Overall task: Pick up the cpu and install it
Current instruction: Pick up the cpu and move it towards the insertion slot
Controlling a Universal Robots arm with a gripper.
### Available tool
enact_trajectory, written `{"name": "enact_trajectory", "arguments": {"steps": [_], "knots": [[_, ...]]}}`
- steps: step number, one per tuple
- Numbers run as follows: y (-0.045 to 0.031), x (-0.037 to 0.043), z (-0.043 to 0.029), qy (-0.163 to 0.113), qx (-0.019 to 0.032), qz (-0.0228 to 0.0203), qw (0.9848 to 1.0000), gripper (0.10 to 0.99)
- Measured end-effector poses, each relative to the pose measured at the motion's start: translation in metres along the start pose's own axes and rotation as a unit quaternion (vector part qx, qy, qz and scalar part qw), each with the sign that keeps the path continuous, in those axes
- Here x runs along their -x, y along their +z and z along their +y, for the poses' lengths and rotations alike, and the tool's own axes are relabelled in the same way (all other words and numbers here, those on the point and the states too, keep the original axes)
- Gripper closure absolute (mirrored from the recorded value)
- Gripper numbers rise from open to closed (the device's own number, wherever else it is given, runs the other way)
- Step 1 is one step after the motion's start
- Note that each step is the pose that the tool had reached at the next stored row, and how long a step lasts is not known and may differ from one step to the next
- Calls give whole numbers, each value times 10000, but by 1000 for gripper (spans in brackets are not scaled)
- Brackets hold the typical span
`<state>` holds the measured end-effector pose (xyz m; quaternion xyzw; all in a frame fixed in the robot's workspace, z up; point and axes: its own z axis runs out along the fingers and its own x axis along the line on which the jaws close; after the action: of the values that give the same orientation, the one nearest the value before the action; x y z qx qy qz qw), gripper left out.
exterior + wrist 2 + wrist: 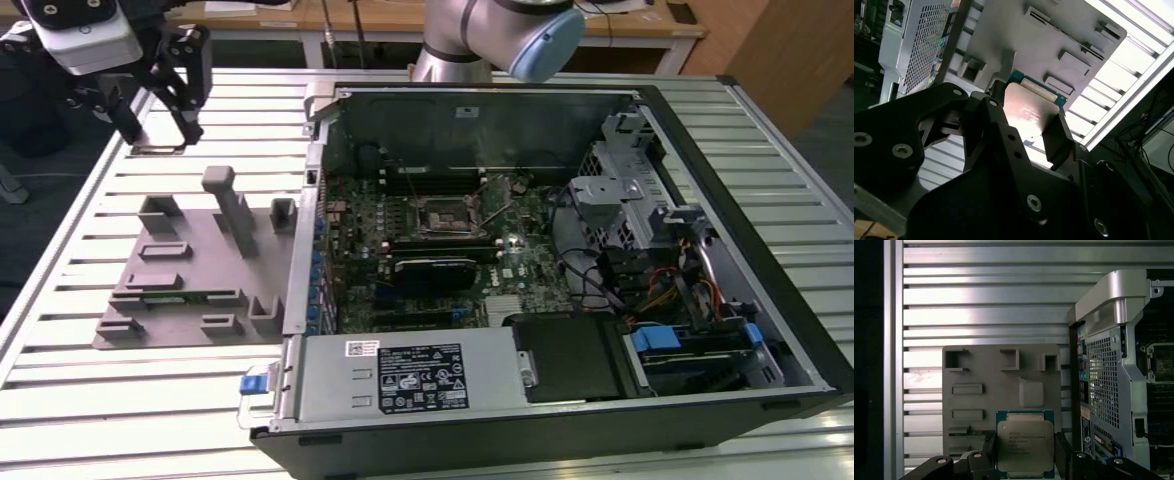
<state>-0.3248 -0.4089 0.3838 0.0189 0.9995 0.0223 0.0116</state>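
Fingers (1062, 454): two dark pads that were clamped on opposite edges of the cpu (1025, 445), jaws drawn in to its width.
Cpu: a flat square chip, silver lid on a green board. In both wrist views it hung in the grip over the grey fixture plate (1004, 385).
Handling, as judged: light, rigid and smooth-lidded, with a delicate underside. The edges looked the only safe hold, kept level.
Gripper (160, 132): it was raised above the slatted table (80, 400), at the exterior view's left of the open computer case (467, 125).

Robotics lab: slatted metal bench (134, 400), opened computer case (467, 130), wooden desks (387, 18) behind.
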Motion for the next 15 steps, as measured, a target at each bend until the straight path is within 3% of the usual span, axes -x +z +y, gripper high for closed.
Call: {"name": "enact_trajectory", "arguments": {"steps": [15], "knots": [[7, 276, 12, 0, 0, 0, 10000, 541]]}}
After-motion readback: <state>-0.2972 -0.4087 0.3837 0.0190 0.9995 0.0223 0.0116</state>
